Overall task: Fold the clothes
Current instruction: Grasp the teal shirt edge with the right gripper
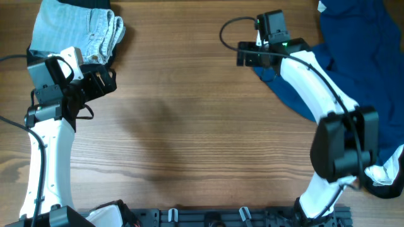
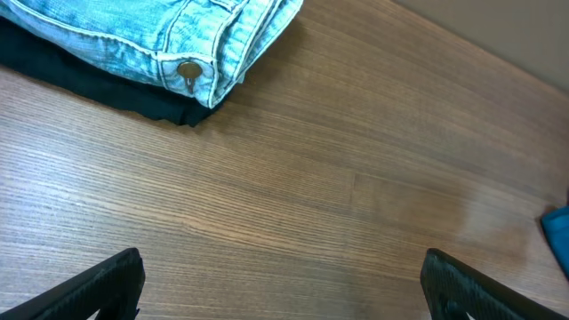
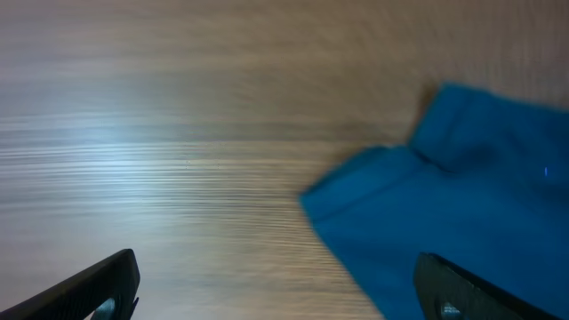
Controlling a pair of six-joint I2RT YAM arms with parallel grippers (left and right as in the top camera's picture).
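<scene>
The dark-blue shirt (image 1: 363,57) lies crumpled at the right side of the table. Its near edge shows in the right wrist view (image 3: 462,196). My right gripper (image 1: 250,58) is open and empty, hovering over the shirt's left edge, with the fabric under its right finger (image 3: 276,289). My left gripper (image 1: 104,81) is open and empty over bare wood at the left (image 2: 283,284), just below the folded pile. A small corner of the blue shirt shows at the far right of the left wrist view (image 2: 558,233).
A folded pale-blue denim piece (image 1: 82,28) lies on a dark garment at the back left (image 2: 160,36). A white garment with black stripes (image 1: 386,171) lies at the front right. The wooden table (image 1: 189,126) spans the middle.
</scene>
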